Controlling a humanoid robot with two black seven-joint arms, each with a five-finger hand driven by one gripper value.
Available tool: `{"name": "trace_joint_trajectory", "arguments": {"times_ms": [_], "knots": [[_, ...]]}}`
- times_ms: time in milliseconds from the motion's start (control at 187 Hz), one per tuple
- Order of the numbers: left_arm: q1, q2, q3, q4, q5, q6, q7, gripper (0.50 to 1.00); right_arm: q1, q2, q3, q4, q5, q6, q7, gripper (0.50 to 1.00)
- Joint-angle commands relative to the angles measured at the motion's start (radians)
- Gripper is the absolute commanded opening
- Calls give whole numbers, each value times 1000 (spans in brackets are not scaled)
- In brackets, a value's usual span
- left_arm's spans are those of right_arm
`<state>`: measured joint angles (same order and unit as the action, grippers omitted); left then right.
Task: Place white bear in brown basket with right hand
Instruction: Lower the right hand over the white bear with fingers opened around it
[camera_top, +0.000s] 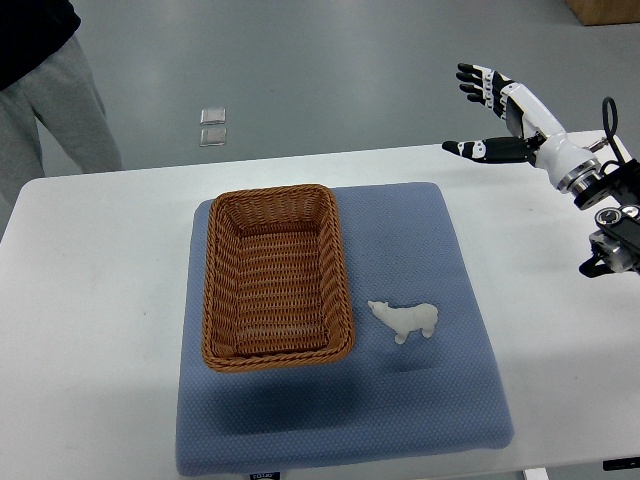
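Observation:
A small white bear (404, 319) stands on the blue mat (420, 400), just right of the brown wicker basket (226, 352). The basket holds nothing. My right hand (478, 112) hovers high over the table's far right corner, well behind and to the right of the bear. Its fingers are spread wide and the thumb points left, with nothing in the grasp. My left arm does not show.
The mat lies on a white table (90, 300). A person in grey trousers (50, 110) stands at the far left corner. Two small clear squares (212, 126) lie on the floor beyond the table.

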<state>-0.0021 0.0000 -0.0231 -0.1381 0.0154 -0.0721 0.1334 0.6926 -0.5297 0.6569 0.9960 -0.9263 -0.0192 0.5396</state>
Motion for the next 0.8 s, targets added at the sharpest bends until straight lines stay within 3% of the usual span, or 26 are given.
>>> {"name": "trace_joint_trajectory", "arguments": {"times_ms": [0, 112, 332, 444, 562, 792], "knots": [[-1, 0, 0, 0, 0, 0, 0, 1000, 4, -78, -22, 87, -125, 50, 5, 921], [-1, 0, 0, 0, 0, 0, 0, 1000, 7, -142, -23, 170, -272, 125, 10, 921], [-1, 0, 0, 0, 0, 0, 0, 1000, 39, -239, -25, 322, -422, 390, 13, 921], [-1, 0, -1, 0, 0, 0, 0, 1000, 85, -245, -46, 349, -440, 470, 11, 921], [1, 0, 0, 0, 0, 0, 0, 1000, 108, -234, -85, 351, -500, 490, 10, 919], [-1, 0, 0, 0, 0, 0, 0, 1000, 104, -168, -151, 339, -638, 423, -3, 917]]}}
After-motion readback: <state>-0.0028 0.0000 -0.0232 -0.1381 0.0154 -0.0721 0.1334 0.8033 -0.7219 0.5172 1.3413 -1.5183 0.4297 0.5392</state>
